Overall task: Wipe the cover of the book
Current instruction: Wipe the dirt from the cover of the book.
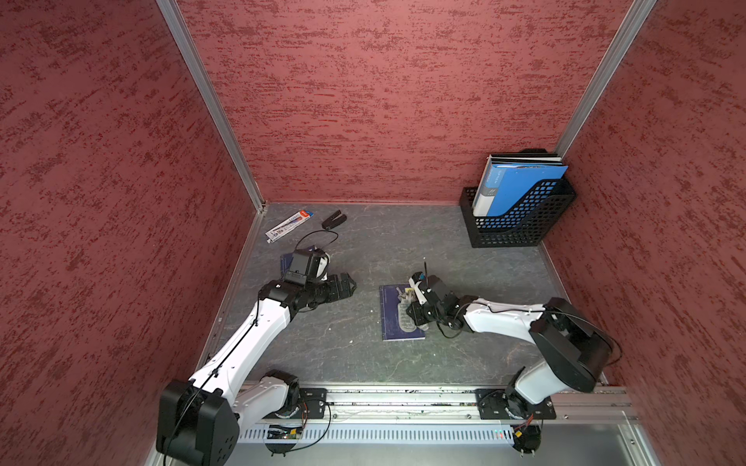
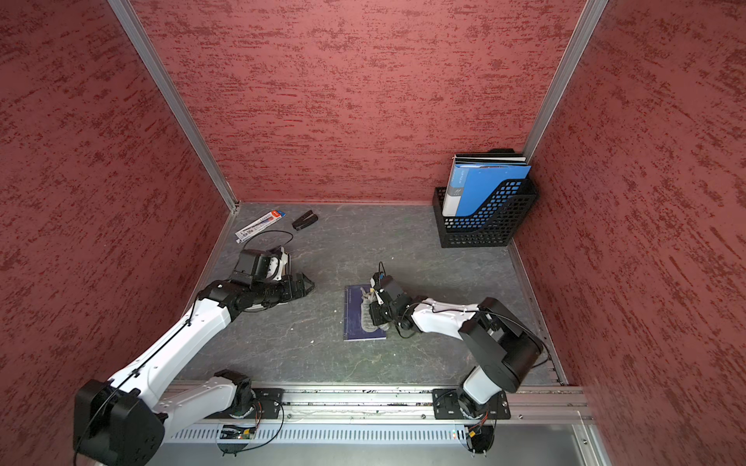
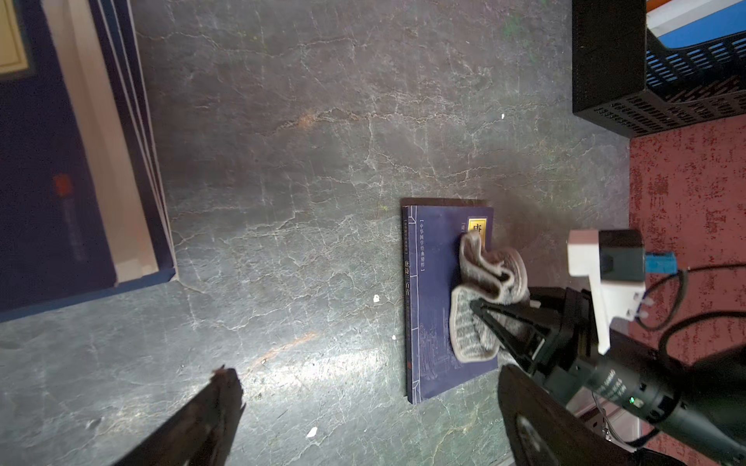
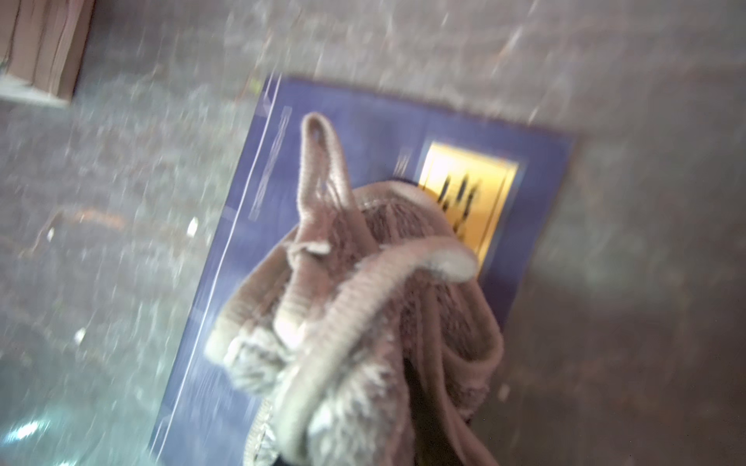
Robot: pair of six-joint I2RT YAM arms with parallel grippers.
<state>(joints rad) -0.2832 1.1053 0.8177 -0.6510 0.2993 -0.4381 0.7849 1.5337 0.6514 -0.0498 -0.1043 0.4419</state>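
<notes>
Right gripper (image 3: 484, 312) clenched on bunched cloth (image 3: 488, 274). The wad rests on the book (image 3: 430, 306), which lies flat on the table (image 1: 363, 363) right beneath the tips. Title patch (image 4: 484, 177) sits just beyond the cloth, part covered.

Judgement: wiping under way. Press the wad flatter and sweep the whole cover out to the spine edge. Light force only, since nothing pins the book and it may slide.

Right arm low, forearm near level, wrist tipped down. Left gripper (image 1: 343, 284) gaping, empty, well apart from the book, arm stretched out over the table.
</notes>
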